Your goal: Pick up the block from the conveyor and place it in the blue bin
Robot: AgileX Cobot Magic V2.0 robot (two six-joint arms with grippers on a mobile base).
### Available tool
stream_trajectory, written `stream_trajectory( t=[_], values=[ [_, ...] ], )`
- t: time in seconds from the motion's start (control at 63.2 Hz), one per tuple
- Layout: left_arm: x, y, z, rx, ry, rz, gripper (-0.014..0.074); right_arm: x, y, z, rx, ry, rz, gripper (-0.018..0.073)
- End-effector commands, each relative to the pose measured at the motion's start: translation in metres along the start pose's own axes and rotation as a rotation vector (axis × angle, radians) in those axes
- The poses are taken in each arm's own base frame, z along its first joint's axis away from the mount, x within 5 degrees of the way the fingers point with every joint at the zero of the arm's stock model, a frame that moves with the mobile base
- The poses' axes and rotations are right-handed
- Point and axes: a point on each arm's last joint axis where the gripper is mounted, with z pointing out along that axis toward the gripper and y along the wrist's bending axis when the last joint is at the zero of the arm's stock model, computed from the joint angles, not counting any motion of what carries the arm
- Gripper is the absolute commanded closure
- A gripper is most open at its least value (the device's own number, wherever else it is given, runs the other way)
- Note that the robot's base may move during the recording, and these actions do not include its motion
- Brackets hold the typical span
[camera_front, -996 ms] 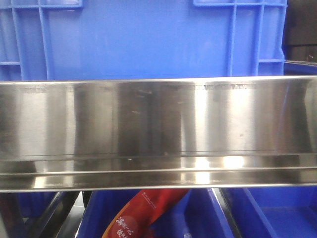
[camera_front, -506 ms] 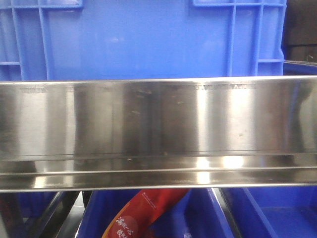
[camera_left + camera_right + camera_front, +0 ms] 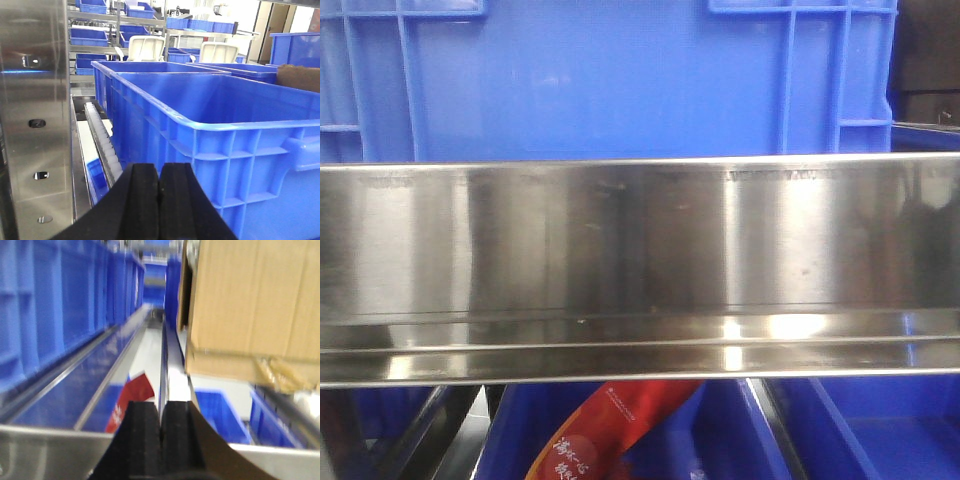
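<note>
A large blue bin of ribbed moulded plastic stands upright and open-topped, its thick rolled rim level and its inside walls smooth and bare as far as the left wrist view shows. In the front view the same blue plastic, with vertical ribs and a stepped rim, rises as a wall behind a polished steel rail. No block and no dark woven belt can be made out in any view.

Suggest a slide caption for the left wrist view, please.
Shut left gripper beside a large blue bin.
</note>
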Motion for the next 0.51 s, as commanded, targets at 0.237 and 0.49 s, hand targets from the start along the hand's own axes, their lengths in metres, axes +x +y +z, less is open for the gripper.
stream_trajectory(
  t=[0.237,0.49],
  values=[
    [-0.0017,0.0004,-0.0008,-0.005,-0.021,-0.010,0.0708,-0.0049,-0.0008,-0.0022,0.011,-0.073,-0.006,0.0721],
    [-0.0017,0.0004,-0.0008,-0.005,-0.021,-0.010,0.0708,-0.0051,-0.0008,-0.0022,0.010,-0.075,0.020,0.0721]
  ],
)
